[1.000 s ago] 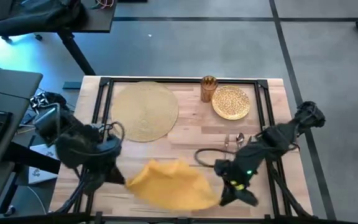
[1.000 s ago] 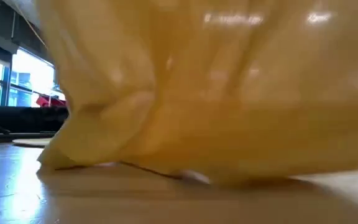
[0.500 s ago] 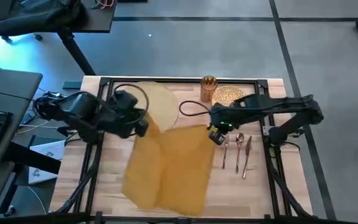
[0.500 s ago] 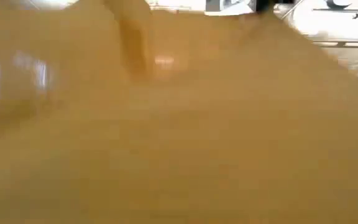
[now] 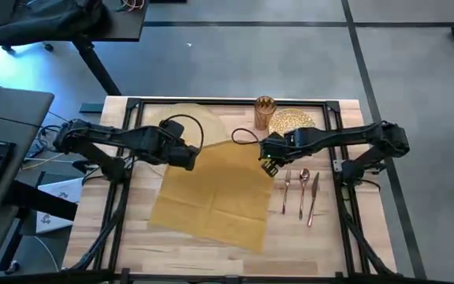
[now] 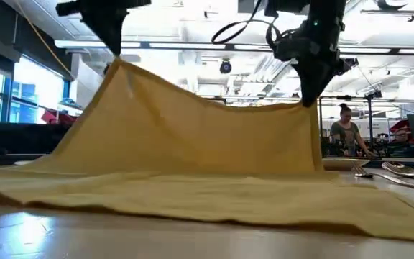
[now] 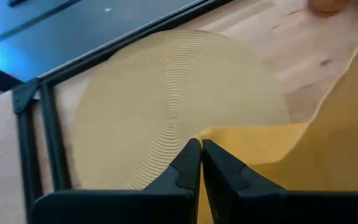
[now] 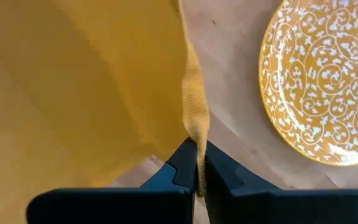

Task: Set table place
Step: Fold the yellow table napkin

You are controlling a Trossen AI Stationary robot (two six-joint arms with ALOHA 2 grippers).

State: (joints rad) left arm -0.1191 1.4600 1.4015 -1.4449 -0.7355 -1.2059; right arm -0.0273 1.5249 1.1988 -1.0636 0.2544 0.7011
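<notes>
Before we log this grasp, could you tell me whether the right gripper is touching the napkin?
Touching. In the right wrist view, the right gripper pinches the napkin's edge between its fingers, and the low view shows that corner held up.

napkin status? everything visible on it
The napkin is a large mustard-yellow cloth square with fold creases, spread over the middle of the table. Its near part lies flat on the wood; its far edge is lifted, sagging between two pinched corners. The left gripper holds one corner above the woven placemat, the right gripper the other, beside the gold patterned plate. The far left corner overlaps the placemat in the high view.
</notes>
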